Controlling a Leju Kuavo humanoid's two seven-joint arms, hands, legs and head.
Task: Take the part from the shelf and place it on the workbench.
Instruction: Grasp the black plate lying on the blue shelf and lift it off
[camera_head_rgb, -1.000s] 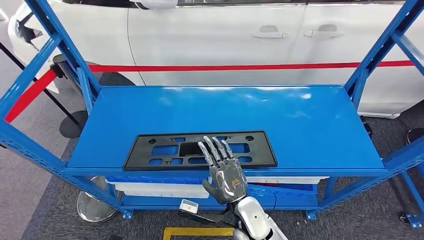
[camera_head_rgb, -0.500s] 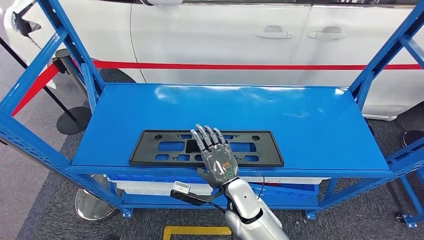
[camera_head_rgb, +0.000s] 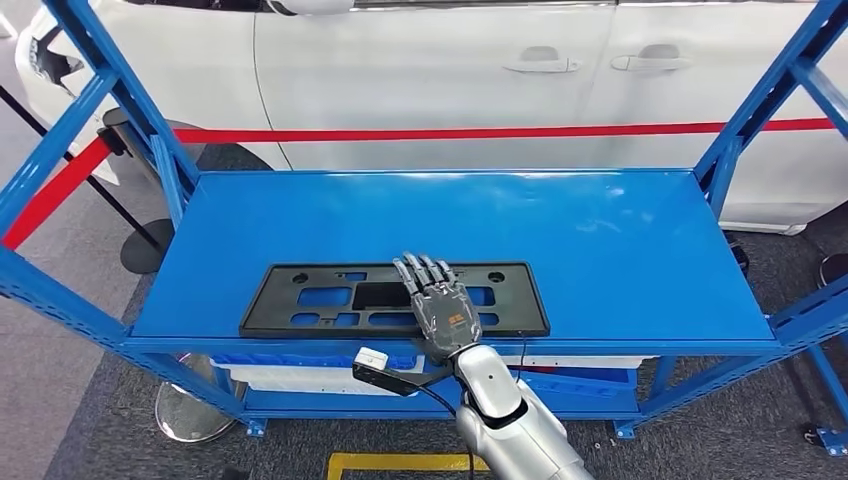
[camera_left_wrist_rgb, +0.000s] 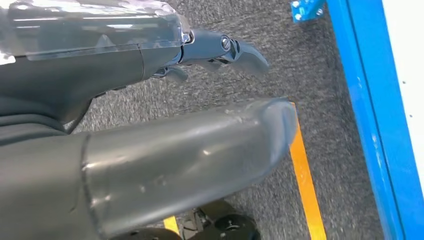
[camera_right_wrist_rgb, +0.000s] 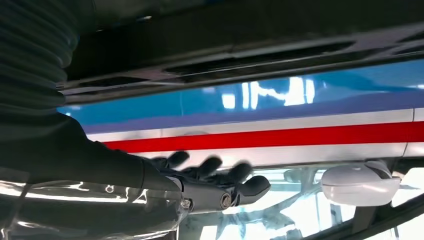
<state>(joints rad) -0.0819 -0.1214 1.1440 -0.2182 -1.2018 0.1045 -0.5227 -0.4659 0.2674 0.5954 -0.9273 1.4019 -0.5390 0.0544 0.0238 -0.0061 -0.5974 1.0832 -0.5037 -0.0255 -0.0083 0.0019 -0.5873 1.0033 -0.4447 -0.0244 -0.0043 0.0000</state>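
Blue metal shelf (camera_head_rgb: 600, 240) fills the head view, glossy top deck with blue angled uprights at both ends. Black licence-plate bracket (camera_head_rgb: 330, 300), a flat frame with cutouts, lies flat on the deck near its front edge, left of centre. Right hand (camera_head_rgb: 440, 305) reaches in from below, palm down over the right part of the bracket, fingers extended and slightly apart, gripping nothing; whether it touches the bracket can't be told. In the right wrist view the fingers (camera_right_wrist_rgb: 250, 186) are spread against the white car and its window. Left hand (camera_left_wrist_rgb: 150, 125) hangs low, thumb and fingers loose, holding nothing, over dark grey carpet (camera_left_wrist_rgb: 260, 75) with a yellow floor line (camera_left_wrist_rgb: 305, 185). Behind the shelf a white car (camera_head_rgb: 450, 70), doors and handles visible, red barrier belt (camera_head_rgb: 450, 132) running across in front of it, black stanchion base (camera_head_rgb: 145, 250) at left.
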